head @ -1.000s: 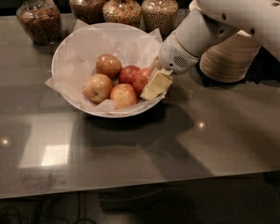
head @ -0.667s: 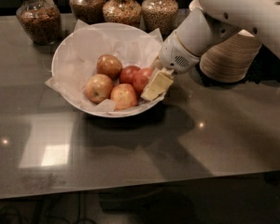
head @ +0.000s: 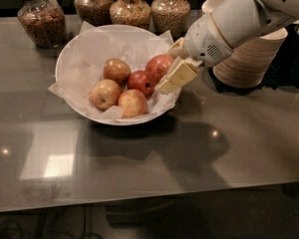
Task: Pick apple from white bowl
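Note:
The white bowl (head: 72, 51), lined with crumpled white paper, stands on the dark table at the back left. The big deep-red apple (head: 157, 65) is at the bowl's right side, raised a little above the other fruit. My gripper (head: 163, 69) reaches in from the right and is shut on this apple, with one pale finger (head: 177, 76) in front of it and the other behind. A smaller all-red apple (head: 139, 82) and three yellow-orange apples (head: 105, 93) lie in the bowl.
Several glass jars of grain (head: 40, 20) stand along the table's back edge behind the bowl. A stack of tan paper bowls (head: 249, 56) stands to the right, partly behind my arm. The glossy table (head: 154, 168) stretches toward the front.
My gripper has risen and shifted slightly right with the deep-red apple in it. The apple has come up off the other fruit. The other apples have not moved.

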Available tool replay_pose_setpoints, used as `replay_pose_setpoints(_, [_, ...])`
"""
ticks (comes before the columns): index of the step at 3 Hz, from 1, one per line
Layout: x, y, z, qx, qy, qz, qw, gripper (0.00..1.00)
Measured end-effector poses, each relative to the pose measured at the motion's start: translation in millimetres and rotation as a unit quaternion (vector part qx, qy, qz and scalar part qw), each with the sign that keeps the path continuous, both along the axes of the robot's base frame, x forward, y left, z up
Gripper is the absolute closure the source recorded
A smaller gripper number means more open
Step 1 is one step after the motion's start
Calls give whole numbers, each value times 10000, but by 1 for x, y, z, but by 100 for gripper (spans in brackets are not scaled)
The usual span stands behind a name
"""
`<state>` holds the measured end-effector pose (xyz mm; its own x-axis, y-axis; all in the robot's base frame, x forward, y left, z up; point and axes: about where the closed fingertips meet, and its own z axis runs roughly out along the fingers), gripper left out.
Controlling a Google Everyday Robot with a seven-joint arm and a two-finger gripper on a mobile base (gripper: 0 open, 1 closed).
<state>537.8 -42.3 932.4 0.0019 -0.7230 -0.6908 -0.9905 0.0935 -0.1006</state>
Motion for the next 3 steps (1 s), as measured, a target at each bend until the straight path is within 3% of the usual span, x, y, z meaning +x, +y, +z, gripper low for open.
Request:
replay_pose_setpoints(1, [-13,-2,31,527,-149,288,9981,100])
replay_pose_setpoints(2, [-35,10,62,905,-390,809,9918,100])
replay_pose_setpoints(3, [-35,10,62,905,-390,809,9918,100])
